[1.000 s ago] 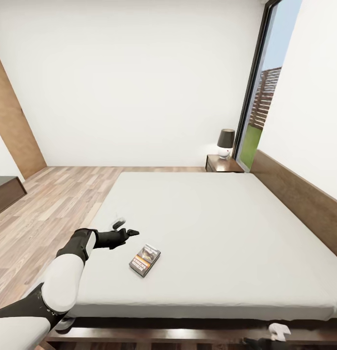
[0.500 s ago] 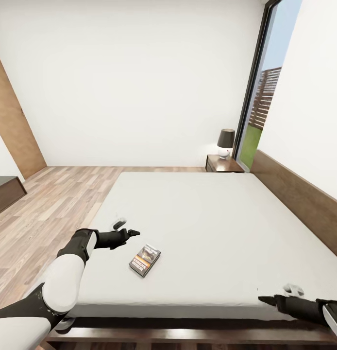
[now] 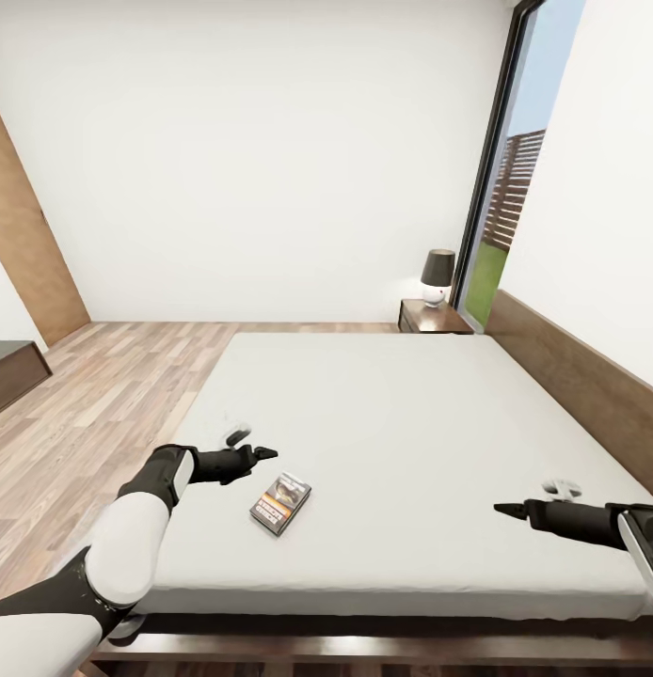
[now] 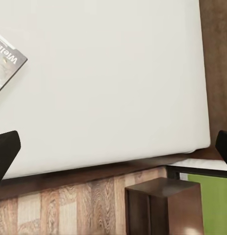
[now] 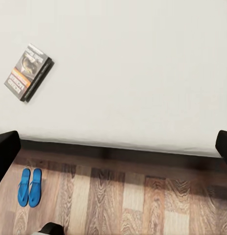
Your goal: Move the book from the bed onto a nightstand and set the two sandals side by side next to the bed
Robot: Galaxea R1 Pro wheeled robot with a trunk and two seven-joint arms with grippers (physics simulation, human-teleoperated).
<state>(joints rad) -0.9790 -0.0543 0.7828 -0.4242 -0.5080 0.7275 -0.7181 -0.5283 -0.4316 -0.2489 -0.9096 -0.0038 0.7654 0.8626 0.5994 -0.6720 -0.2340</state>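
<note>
The book (image 3: 280,502) lies flat on the light-grey mattress of the bed (image 3: 411,414), near its front left. My left gripper (image 3: 253,445) hovers open just left of the book and a little beyond it, not touching it. My right gripper (image 3: 532,498) hangs open over the front right of the mattress, far from the book. The left wrist view catches a corner of the book (image 4: 6,62) and a nightstand (image 4: 162,205) beyond the bed's edge. In the right wrist view the book (image 5: 29,72) lies on the mattress, and the two blue sandals (image 5: 30,187) lie side by side on the floor next to the bed.
A nightstand (image 3: 432,317) with a dark-shaded lamp (image 3: 437,275) stands at the bed's far right corner by the tall window (image 3: 510,188). The headboard (image 3: 571,376) runs along the right. Wood floor (image 3: 91,395) stretches left, with a dark cabinet (image 3: 11,371) at its edge.
My right arm has come up from below the bed's front edge to over the mattress at the right. The left gripper has barely moved. The book has not moved.
</note>
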